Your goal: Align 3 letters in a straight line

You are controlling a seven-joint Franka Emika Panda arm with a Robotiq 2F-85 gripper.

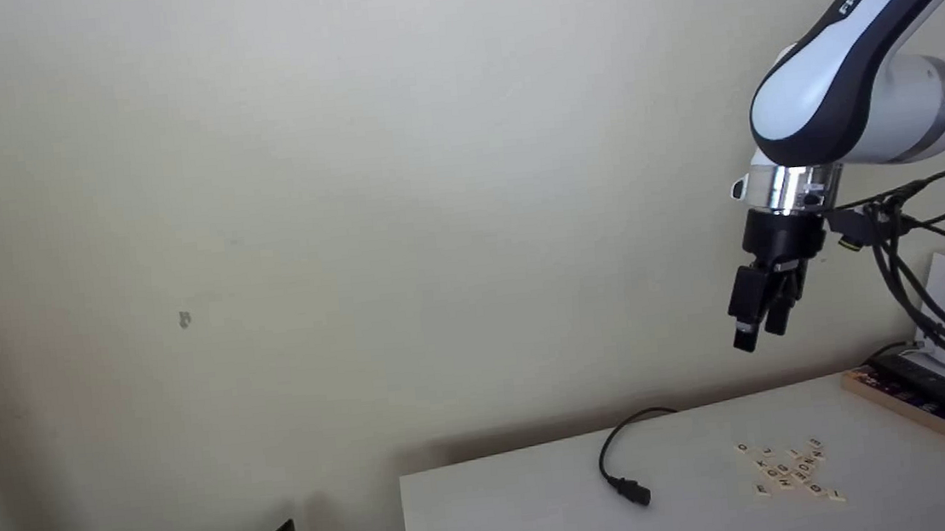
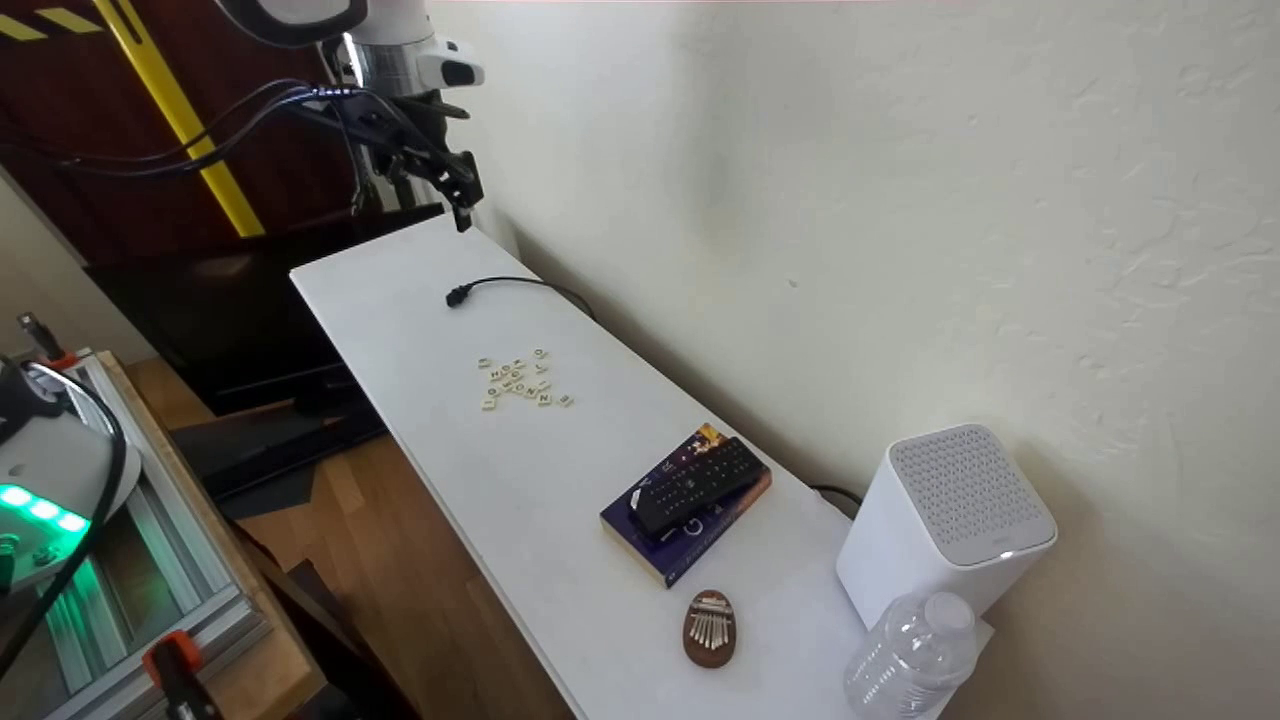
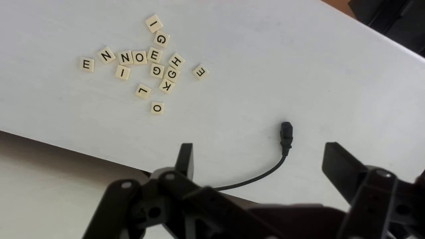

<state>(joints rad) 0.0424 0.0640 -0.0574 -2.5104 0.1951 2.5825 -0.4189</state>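
Several small pale-tan letter tiles lie in a loose scatter on the white table; both exterior views show them too. In the wrist view an N tile, an O tile and an E tile sit side by side, while H, G and K form a slanted column. Another O tile and an E tile lie apart. Which three letters are meant cannot be told. My gripper stands wide open, high above the table and off to one side of the tiles, nothing between its fingers.
A black cable with a plug end lies on the table near the tiles. Farther along are a book bearing a remote, a thumb piano, a white box and a clear bottle. A wall borders the table.
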